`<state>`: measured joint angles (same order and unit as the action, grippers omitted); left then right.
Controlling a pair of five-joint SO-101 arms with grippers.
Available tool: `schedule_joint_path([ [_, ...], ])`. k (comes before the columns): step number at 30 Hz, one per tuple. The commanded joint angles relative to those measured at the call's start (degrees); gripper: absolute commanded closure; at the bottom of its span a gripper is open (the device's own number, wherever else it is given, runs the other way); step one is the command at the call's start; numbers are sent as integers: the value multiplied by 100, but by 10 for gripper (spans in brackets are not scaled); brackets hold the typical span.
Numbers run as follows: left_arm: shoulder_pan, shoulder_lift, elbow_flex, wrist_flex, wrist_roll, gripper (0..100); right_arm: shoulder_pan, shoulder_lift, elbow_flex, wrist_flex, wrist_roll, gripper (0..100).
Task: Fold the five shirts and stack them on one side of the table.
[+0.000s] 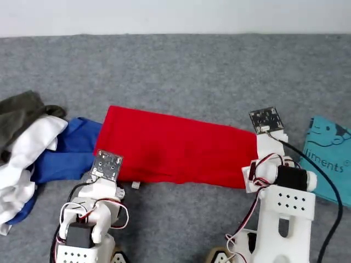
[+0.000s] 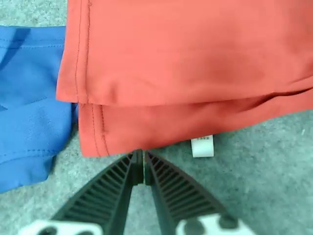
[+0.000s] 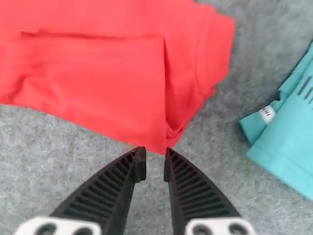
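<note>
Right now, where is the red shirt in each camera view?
High view: red shirt lies mid-table, just beyond both arms.
Left wrist view: red shirt, folded corner just past the shut left claw.
Right wrist view: red shirt, other end, past the open right claw.
Shared landmark: grey table.

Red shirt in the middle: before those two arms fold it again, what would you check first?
1. Red shirt lies flat as one long folded strip: ok.
2. Left gripper open to grab the near edge: not ok, it is shut at the hem.
3. Right gripper open at the other near corner: ok, slightly parted.
4. Blue shirt clear of the red one: not ok, they touch.
5. Teal shirt clear: ok, bare table lies between.
6. Left gripper pinching cloth: cannot tell.
</note>
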<state>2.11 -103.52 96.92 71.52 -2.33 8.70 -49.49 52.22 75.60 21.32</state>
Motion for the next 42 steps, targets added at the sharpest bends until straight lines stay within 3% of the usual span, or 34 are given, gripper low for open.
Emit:
schedule_joint_path([
  [1,44,-70,-48,35,35,985,-4,-66,-26,-66,-62,920],
  [42,44,-70,-48,35,35,985,66,-101,44,-75,-44,920],
])
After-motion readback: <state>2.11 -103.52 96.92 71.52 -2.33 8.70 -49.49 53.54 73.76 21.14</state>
